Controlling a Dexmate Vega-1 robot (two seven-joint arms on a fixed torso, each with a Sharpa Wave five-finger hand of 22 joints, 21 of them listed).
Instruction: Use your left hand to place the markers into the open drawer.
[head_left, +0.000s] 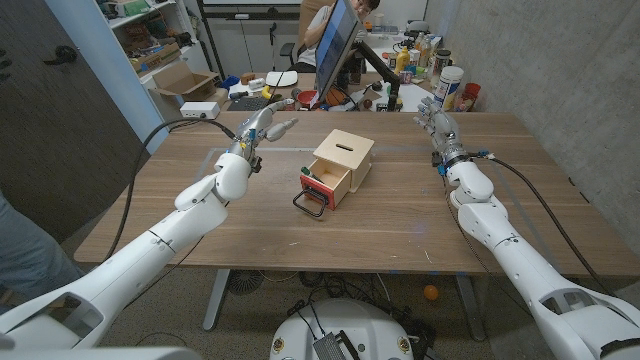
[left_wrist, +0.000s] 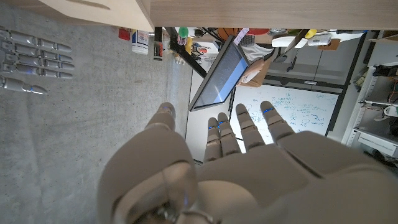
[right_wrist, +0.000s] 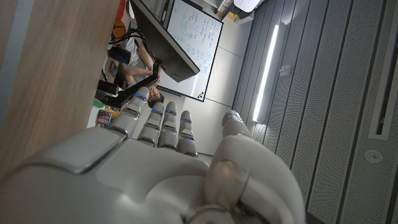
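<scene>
A small light wooden box (head_left: 345, 160) stands at the middle of the table (head_left: 400, 230), its drawer (head_left: 325, 185) pulled out toward me with a black wire handle (head_left: 310, 204). A green-ended marker lies inside the drawer. My left hand (head_left: 262, 128) hovers to the left of the box and further back, fingers stretched out and apart, holding nothing; the left wrist view shows the same empty hand (left_wrist: 236, 162). My right hand (head_left: 437, 124) is raised at the table's far right, fingers extended and empty, as the right wrist view (right_wrist: 168, 162) also shows.
Behind the table a person (head_left: 325, 25) sits at a tilted dark monitor (head_left: 335, 45). Bottles and jars (head_left: 445, 85) crowd the back right edge. Cardboard boxes and clutter (head_left: 195, 85) sit at the back left. A blue panel (head_left: 90, 60) stands at the left.
</scene>
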